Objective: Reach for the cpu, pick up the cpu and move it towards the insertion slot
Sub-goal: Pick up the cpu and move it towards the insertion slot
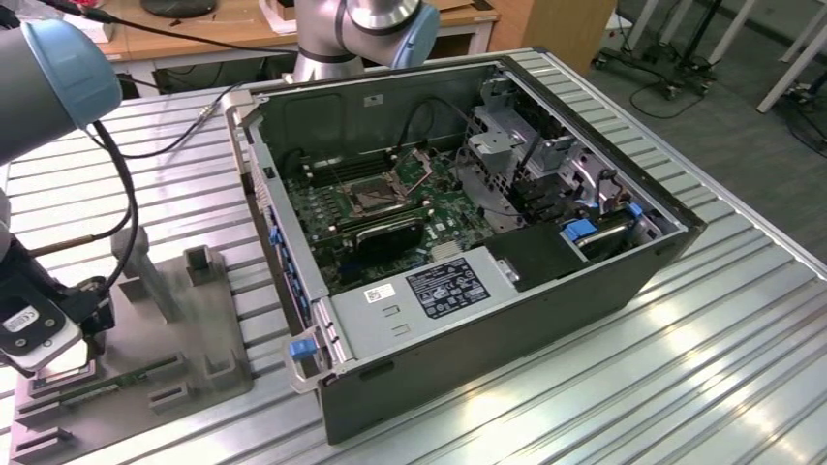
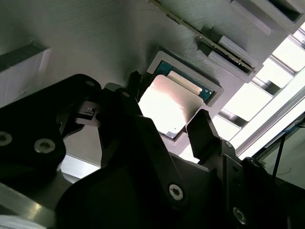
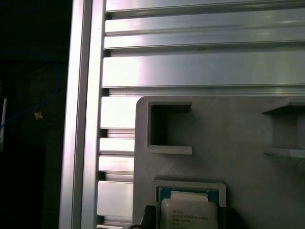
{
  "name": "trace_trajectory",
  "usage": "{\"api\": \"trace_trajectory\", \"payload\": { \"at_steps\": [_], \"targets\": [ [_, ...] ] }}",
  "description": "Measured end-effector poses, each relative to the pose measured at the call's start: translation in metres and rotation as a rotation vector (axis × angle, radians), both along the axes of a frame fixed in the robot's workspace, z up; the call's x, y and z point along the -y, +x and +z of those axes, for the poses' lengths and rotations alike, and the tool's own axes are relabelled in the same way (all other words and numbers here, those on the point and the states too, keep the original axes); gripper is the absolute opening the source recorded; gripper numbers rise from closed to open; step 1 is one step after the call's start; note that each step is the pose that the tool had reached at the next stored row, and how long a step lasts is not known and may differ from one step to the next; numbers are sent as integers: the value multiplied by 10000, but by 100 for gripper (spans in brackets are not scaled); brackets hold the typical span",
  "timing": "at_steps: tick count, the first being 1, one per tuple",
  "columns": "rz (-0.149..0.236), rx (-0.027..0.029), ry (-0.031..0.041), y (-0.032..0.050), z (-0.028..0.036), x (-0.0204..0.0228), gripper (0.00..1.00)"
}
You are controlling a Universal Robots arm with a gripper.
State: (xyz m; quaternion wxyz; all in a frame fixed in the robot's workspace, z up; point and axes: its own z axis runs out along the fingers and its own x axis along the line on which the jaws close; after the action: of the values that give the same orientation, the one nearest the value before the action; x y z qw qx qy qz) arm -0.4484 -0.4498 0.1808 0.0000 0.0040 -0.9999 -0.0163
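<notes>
Tray [image 1: 207,325]: sitting on the slatted table [image 1: 723,368], holding the chip [image 2: 167,107] flat in its square recess and a green memory stick [image 1: 116,386] alongside.
Computer case [image 1: 517,320]: lying open, holding the board with the socket [image 1: 371,201], well apart from the chip.
Gripper [image 2: 167,102]: hanging over the recess, jaws standing open either side of the chip, gripping nothing.
First wrist view: showing gaps between chip and fingers [image 3: 148,215].
</notes>
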Motion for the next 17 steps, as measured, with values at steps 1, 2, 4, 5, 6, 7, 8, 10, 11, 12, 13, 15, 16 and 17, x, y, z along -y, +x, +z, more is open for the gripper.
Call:
{"api": "trace_trajectory", "payload": {
  "at_steps": [1, 2, 4, 5, 6, 7, 8, 10, 11, 12, 13, 15, 16, 17],
  "targets": [
    [-1, 1, 0, 0, 0, 0, 67],
    [0, 1, 1, 0, -1, 0, 67],
    [0, 0, 0, 0, -1, 0, 65],
    [0, 0, 0, 0, -1, 0, 58],
    [0, 0, 1, 0, -1, 0, 58],
    [0, 0, 0, 0, -1, 0, 58],
    [0, -1, 0, 0, 0, 0, 57],
    [0, 0, 0, 0, -1, 0, 55],
    [0, 0, 0, 0, -1, 0, 55],
    [0, 0, 1, 0, -1, 0, 55],
    [0, 0, 0, 0, -1, 0, 55],
    [0, 1, 0, 0, -1, 0, 55],
    [0, 3, 2, 0, 0, 0, 55],
    [0, 4, 3, 0, 7, 0, 55]
  ]
}}
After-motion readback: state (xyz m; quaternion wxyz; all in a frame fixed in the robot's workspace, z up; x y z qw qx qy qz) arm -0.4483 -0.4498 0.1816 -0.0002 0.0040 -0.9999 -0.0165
